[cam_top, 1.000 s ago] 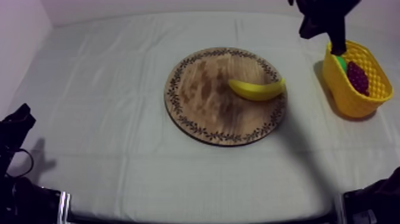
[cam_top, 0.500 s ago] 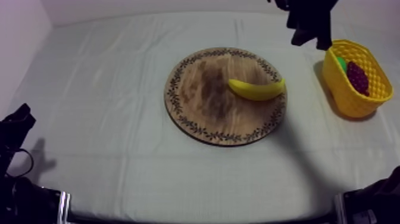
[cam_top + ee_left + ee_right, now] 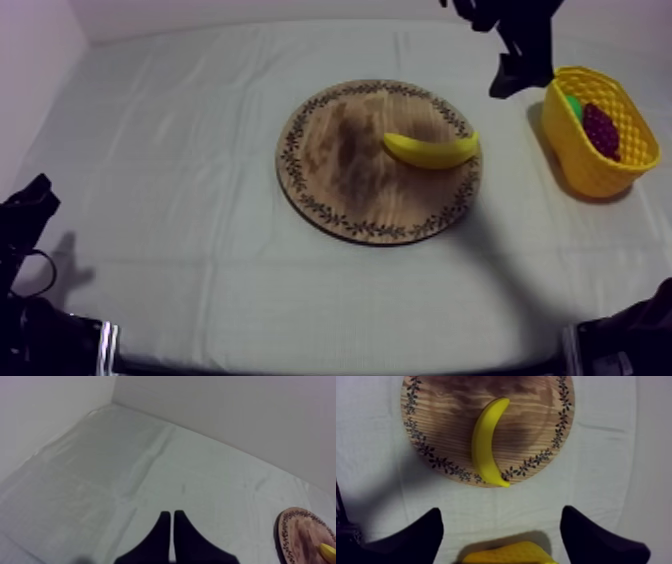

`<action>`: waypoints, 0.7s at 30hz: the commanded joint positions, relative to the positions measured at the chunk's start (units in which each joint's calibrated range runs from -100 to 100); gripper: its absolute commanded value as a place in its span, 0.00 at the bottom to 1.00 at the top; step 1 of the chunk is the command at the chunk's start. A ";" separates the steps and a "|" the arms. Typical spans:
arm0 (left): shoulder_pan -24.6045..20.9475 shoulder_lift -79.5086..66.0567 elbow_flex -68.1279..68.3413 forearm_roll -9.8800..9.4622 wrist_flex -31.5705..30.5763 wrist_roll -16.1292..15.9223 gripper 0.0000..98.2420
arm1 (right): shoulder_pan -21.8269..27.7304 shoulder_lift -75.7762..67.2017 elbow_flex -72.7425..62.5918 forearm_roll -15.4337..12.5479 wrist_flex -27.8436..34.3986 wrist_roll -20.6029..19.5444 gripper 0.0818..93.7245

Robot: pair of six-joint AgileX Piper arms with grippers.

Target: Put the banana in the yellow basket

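The right gripper, fingers apart, should drop square across the banana at mid-length — left gripper idle, fingers together.

Lab-like robot test bench, cloth-covered table, bare white walls

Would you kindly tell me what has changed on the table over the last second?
The right tool has drawn away from the yellow basket toward the wooden board, and is open and empty; nothing was grasped. The banana on the board, the grapes in the basket and the shut left tool stayed put.
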 commanded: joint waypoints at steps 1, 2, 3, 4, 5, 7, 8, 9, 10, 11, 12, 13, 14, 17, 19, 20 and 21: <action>-0.02 0.02 0.03 -0.01 -0.01 0.00 0.00 | -0.04 0.53 0.96 -0.02 -0.68 -0.22 0.80; -0.02 0.02 0.03 -0.01 -0.01 0.00 0.00 | -0.08 0.87 1.57 -0.02 -1.02 -0.31 0.80; -0.02 0.02 0.03 -0.01 -0.01 0.00 0.00 | -0.13 1.23 2.34 -0.03 -1.43 -0.41 0.80; -0.02 0.02 0.03 -0.01 -0.01 0.00 0.00 | -0.22 1.58 3.24 -0.01 -1.96 -0.52 0.80; -0.02 0.02 0.03 -0.01 -0.01 0.00 0.00 | -0.30 1.96 4.20 0.01 -2.62 -0.62 0.79; -0.02 0.02 0.03 -0.01 -0.01 0.00 0.00 | -0.49 2.82 6.31 0.04 -4.19 -0.83 0.79; -0.02 0.02 0.03 -0.01 -0.01 0.00 0.00 | -0.60 3.28 7.32 0.05 -5.07 -0.93 0.79; -0.02 0.02 0.03 -0.01 -0.01 0.00 0.00 | -0.71 3.81 8.29 0.05 -6.01 -1.03 0.79; -0.02 0.02 0.03 -0.01 -0.01 0.00 0.00 | -0.82 4.39 9.24 0.04 -7.02 -1.15 0.78; -0.02 0.02 0.03 -0.01 -0.01 0.00 0.00 | -0.93 4.99 10.14 0.04 -8.05 -1.27 0.78; -0.02 0.02 0.03 -0.01 -0.01 0.00 0.00 | -1.02 5.64 10.97 0.03 -9.04 -1.39 0.78; -0.02 0.02 0.03 -0.01 -0.01 0.00 0.00 | -1.14 6.38 11.71 0.04 -9.99 -1.51 0.78; -0.02 0.02 0.03 -0.01 -0.01 0.00 0.00 | -1.24 7.18 12.37 0.06 -10.95 -1.65 0.78; -0.02 0.02 0.03 -0.01 -0.01 0.00 0.00 | -1.45 9.79 13.70 0.10 -13.76 -2.06 0.78; -0.02 0.02 0.03 -0.01 -0.01 0.00 0.00 | -1.50 11.59 14.20 0.11 -15.51 -2.27 0.78; -0.02 0.02 0.03 -0.01 -0.01 0.00 0.00 | -1.54 12.50 14.34 0.12 -16.29 -2.35 0.78; -0.02 0.02 0.03 -0.01 -0.01 0.00 0.00 | -1.61 13.40 14.44 0.15 -16.96 -2.43 0.78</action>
